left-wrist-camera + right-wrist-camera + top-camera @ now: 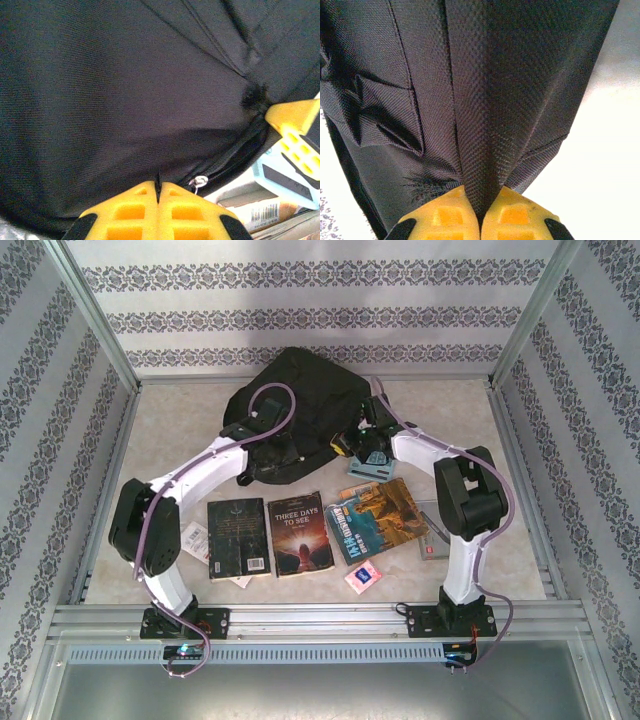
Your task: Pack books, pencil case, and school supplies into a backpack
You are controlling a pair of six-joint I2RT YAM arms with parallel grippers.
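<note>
While soft black backpack (300, 380) sags on far desk (170, 430), left gripper (159, 189) & right gripper (481, 207) each clamp a fabric fold; cloth prob. limp, slippery, so grip nr seams.

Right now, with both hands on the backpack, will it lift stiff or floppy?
Probably floppy: the backpack fabric creases into a ridge where the right hand pinches it, and folds at the left hand. It lies slumped, so likely near empty and light. The coarse weave should resist slipping.
</note>
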